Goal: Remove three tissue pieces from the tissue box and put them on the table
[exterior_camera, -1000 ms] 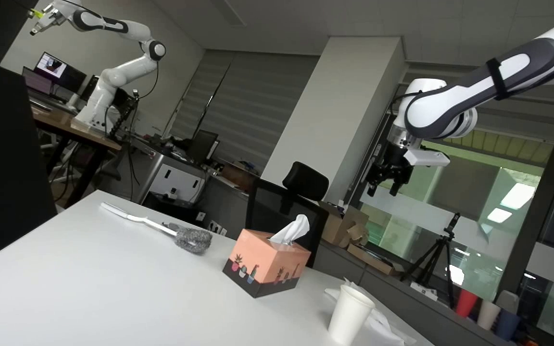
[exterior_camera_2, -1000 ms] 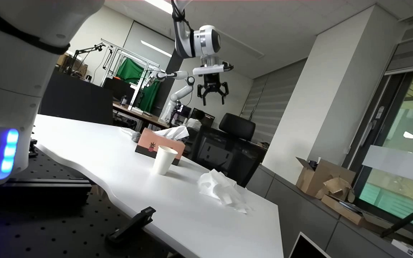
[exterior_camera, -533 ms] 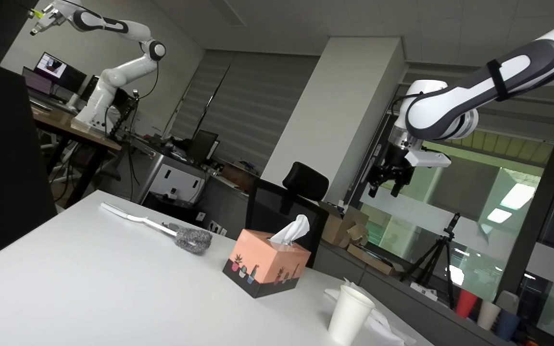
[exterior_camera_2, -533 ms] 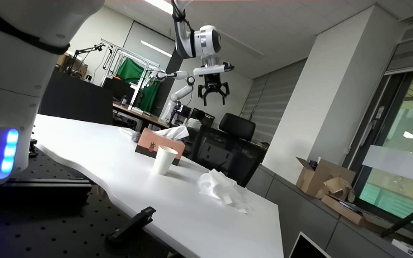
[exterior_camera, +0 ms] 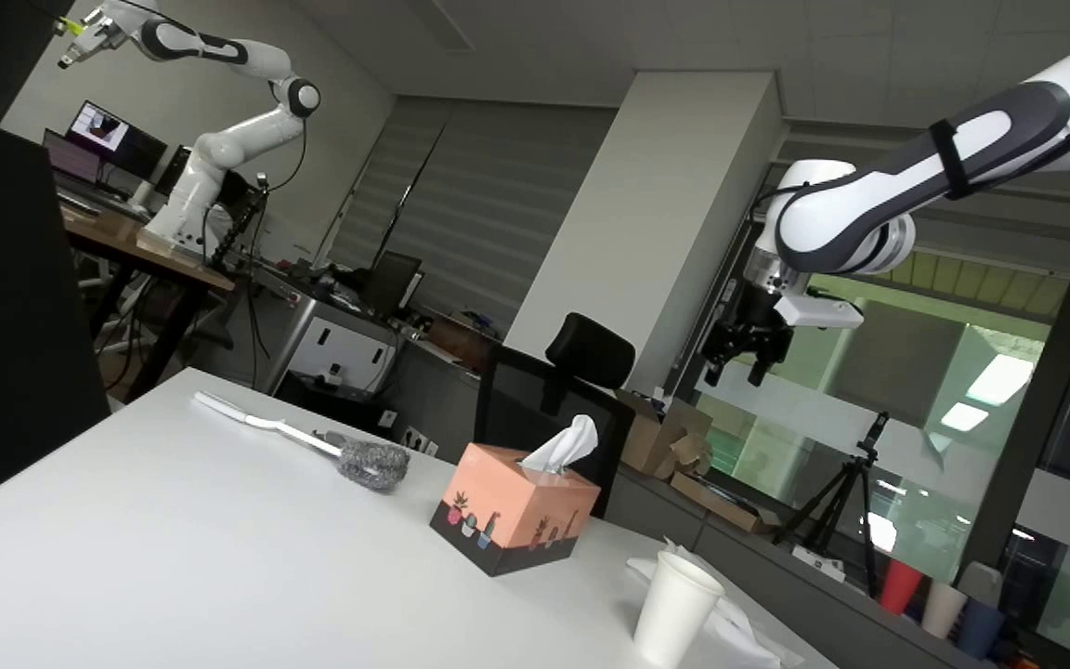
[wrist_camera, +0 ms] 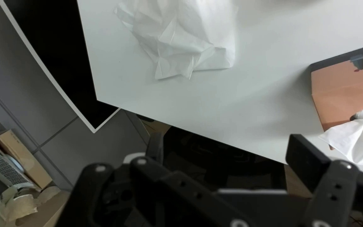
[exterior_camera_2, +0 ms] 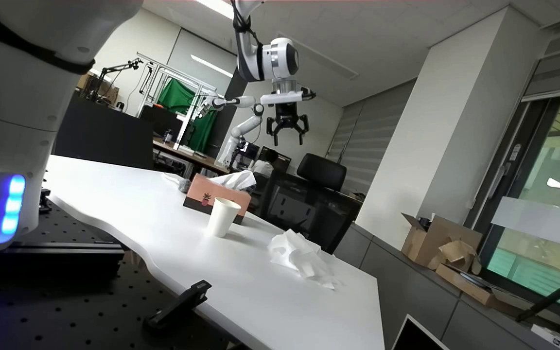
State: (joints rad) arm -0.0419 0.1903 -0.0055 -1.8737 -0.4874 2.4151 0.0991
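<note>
wrist view: gripper (wrist_camera: 229,149) jaws wide, crumpled tissue pieces (wrist_camera: 187,34) on the table (wrist_camera: 200,101)

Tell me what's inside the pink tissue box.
In both exterior views, a white tissue sticks out of the top of the tissue box. The box itself covers everything lower down, so whether it holds any more can't be seen.

No legible text, brands, numbers or signs; lit monitor (exterior_camera: 113,137), upper left in an exterior view, too small to read.
</note>
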